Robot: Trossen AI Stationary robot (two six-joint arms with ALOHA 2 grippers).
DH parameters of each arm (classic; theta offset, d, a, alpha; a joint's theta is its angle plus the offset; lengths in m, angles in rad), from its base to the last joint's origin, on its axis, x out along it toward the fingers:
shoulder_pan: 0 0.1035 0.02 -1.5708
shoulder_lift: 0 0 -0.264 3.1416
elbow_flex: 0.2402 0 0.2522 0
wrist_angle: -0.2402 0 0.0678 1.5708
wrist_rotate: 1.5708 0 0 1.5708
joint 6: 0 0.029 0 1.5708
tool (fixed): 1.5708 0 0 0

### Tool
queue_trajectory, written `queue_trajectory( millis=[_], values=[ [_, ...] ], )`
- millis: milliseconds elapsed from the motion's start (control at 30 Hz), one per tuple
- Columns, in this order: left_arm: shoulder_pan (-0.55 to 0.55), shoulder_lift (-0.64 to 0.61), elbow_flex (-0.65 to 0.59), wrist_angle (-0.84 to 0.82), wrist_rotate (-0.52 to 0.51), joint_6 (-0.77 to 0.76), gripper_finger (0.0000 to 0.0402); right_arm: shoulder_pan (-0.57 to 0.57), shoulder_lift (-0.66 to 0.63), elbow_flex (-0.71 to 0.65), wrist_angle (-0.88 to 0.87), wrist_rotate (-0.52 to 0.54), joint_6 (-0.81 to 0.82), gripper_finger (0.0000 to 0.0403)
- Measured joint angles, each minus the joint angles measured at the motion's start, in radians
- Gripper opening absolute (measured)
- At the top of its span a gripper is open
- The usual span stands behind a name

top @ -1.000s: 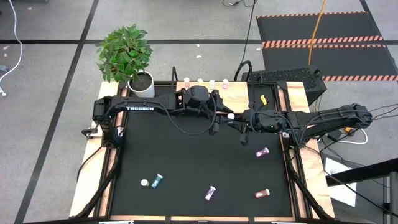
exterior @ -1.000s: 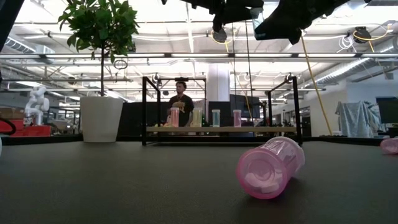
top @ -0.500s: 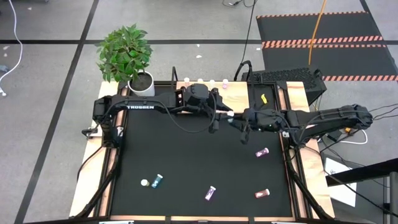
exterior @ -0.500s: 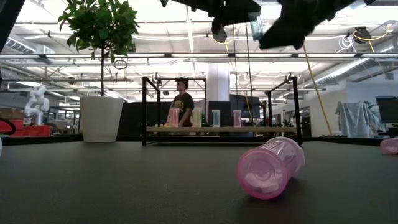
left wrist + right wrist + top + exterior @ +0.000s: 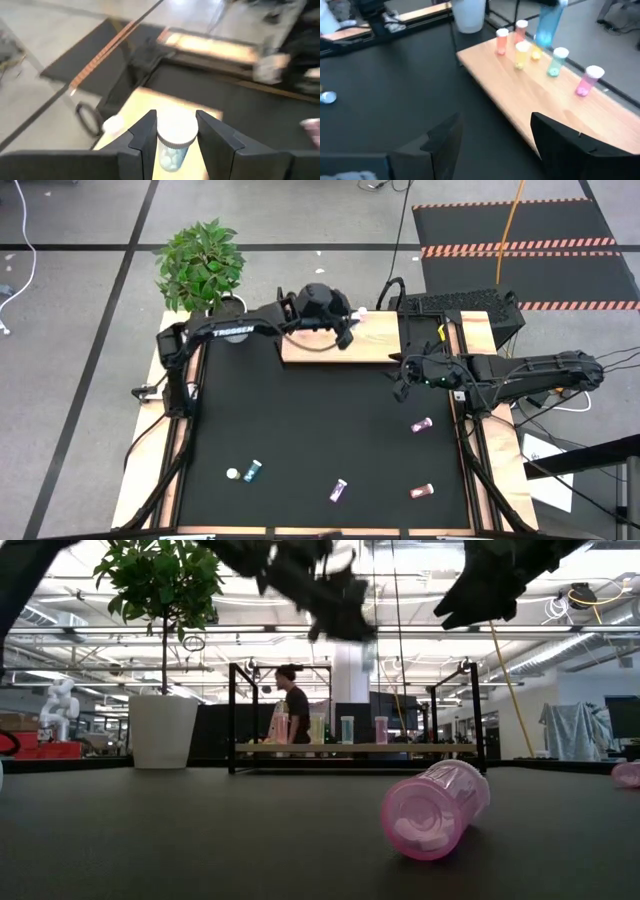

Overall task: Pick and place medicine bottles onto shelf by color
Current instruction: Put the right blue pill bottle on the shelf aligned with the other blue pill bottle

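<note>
- Right now your left gripper [image 5: 172, 145] holds a blue-teal bottle [image 5: 174, 142] upright between its fingers, white cap up and long axis vertical, above the shelf [image 5: 370, 340] at the back of the table [image 5: 300, 430].
- From the right wrist view you can see that same bottle hanging tilted in the air over the row already standing on the board.
- You have six small bottles upright on the tan wooden board: a pink bottle [image 5: 502, 41], a second pink one [image 5: 521, 31], two yellow bottles [image 5: 522, 54], a teal bottle [image 5: 557, 61] and a purple-pink bottle [image 5: 589, 80], all capped in white.
- Your shelf is a smooth, pale, rectangular plank with black metal posts at its ends; the table under it is matte black.
- On the table you still have bottles lying on their sides: a teal one [image 5: 254, 470] near the front left, a purple one [image 5: 339, 490] at front centre, a pink one [image 5: 421, 491] at front right and another purple one [image 5: 421, 424] farther back on the right.
- The pink lying bottle [image 5: 435, 809] is translucent, its closed round end facing the low camera.
- Your left arm reaches from the left edge across the back, elbow bent, wrist over the shelf.
- Your right gripper [image 5: 401, 375] hovers low just in front of the shelf's right end, arm stretched in from the right, fingers spread and empty.
- A potted plant [image 5: 205, 270] stands at the back left corner.
</note>
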Motion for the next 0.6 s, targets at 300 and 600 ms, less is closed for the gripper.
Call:
queue_trajectory(
  millis=[300, 600],
  values=[
    [0.102, 0.144, -0.001, 0.046, 0.062, 0.127, 0.0122, 0.000, -0.001, 0.000, -0.016, 0.008, 0.025, 0.0227],
    [0.139, 0.190, -0.001, 0.009, 0.121, 0.178, 0.0121, 0.000, -0.001, 0.000, -0.053, 0.008, 0.026, 0.0227]
  ],
)
